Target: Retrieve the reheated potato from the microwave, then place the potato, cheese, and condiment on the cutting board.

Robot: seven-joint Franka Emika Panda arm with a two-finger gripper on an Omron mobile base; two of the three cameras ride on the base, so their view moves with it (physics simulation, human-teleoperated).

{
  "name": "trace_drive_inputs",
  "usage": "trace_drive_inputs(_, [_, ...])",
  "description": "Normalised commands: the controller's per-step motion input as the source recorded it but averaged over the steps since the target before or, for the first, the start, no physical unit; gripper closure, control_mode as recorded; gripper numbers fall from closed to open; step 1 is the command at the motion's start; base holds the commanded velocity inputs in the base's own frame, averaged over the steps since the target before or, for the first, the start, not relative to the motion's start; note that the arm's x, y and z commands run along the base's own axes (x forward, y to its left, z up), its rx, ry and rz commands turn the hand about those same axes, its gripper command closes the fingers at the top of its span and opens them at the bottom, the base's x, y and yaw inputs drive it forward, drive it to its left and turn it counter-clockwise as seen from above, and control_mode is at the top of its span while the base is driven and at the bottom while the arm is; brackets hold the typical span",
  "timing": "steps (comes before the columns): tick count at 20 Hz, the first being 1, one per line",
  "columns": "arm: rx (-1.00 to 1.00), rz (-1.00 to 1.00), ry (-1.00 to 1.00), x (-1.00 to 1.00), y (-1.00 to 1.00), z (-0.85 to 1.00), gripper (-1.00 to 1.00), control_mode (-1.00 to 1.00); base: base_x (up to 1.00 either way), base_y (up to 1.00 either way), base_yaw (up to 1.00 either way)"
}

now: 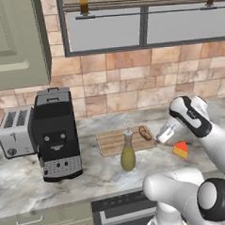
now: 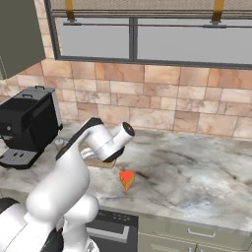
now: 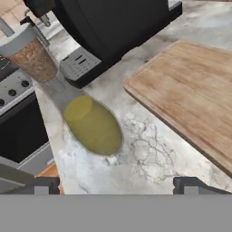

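While the jaws stand wide apart with nothing between them, things lie thus:
gripper (image 1: 162, 137): at the right edge of the cutting board, hovering low.
cutting board (image 1: 111, 142): flat on the marble counter (image 1: 24, 181), just right of the coffee machine (image 1: 56, 136).
potato (image 1: 145, 132): on the board's right end.
condiment bottle (image 1: 128, 152): upright on the counter, just in front of the board.
cheese wedge (image 1: 181, 150): on the counter, right of the board, near the gripper.
toaster (image 1: 15, 131): left of the coffee machine.
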Motion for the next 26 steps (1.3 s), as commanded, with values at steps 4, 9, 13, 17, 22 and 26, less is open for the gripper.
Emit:
trace_drive_inputs(4, [0.27,0.16,-0.15,-0.18,0.0,0.03,-1.0,-1.0,0.0,0.0,0.0])
trace_drive_inputs(9, [0.27,0.1,-0.17,-0.08,0.0,0.02,-1.0,-1.0,0.0,0.0,0.0])
trace_drive_inputs(13, [0.22,0.05,-0.16,-0.05,0.08,-0.03,-1.0,-1.0,0.0,0.0,0.0])
trace_drive_inputs(17, [0.21,0.05,-0.16,0.02,0.07,0.0,-1.0,-1.0,0.0,0.0,0.0])
trace_drive_inputs(22, [0.21,0.02,-0.08,0.02,0.1,0.05,-1.0,-1.0,0.0,0.0,0.0])
trace_drive_inputs(26, [0.11,0.0,-0.01,0.0,0.13,0.05,-1.0,-1.0,0.0,0.0,0.0])
